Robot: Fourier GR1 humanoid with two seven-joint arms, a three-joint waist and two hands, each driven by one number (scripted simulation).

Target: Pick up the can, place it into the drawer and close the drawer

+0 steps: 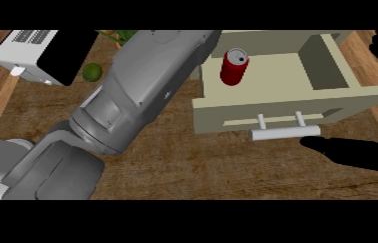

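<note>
Inside the open drawer [280,106], the can [234,68] stands upright, left of centre. Right hand [348,153] lies at the can's 5 o'clock, well apart; thumb tip just beside the handle [286,133], other fingers mostly out of view. Left forearm [140,89] crosses at 9 o'clock.

1x can [234,67], 1x drawer [221,112], 1x grn fruit [91,72], 1x wht appliance [21,52], 1x hand [348,152].

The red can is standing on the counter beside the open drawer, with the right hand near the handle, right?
No: the head view shows the can standing inside the open drawer, not on the counter. The right hand is near the handle.
</note>
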